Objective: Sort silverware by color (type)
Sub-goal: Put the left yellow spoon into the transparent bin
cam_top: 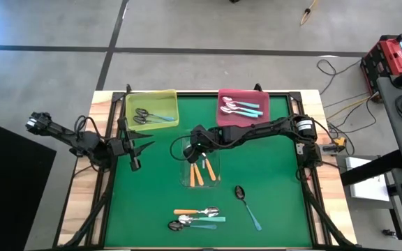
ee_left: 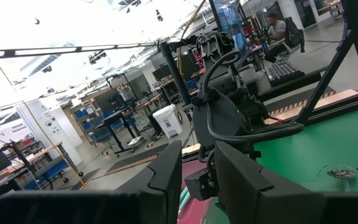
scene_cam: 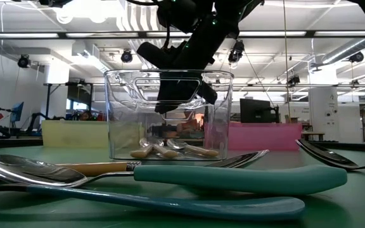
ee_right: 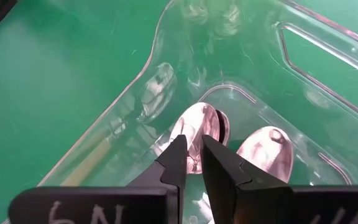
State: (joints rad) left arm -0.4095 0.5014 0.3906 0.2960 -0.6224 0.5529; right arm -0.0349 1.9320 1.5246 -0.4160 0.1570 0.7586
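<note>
At the high view's centre the right gripper (ee_right: 192, 163), fingers barely parted and apparently holding nothing, hangs over the orange-handled spoons (cam_top: 202, 171) in the clear tray (cam_top: 187, 183), handles running toward the lower frame edge, bowls directly below.

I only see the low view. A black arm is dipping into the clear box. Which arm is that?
Observer: The right arm. The right gripper is over the clear tray in the middle of the table.
Operator: What's in there?
Observer: Orange-handled spoons, lying side by side.
Operator: Where's the other arm?
Observer: The left gripper hangs left of the clear tray, near the yellow tray.
</note>
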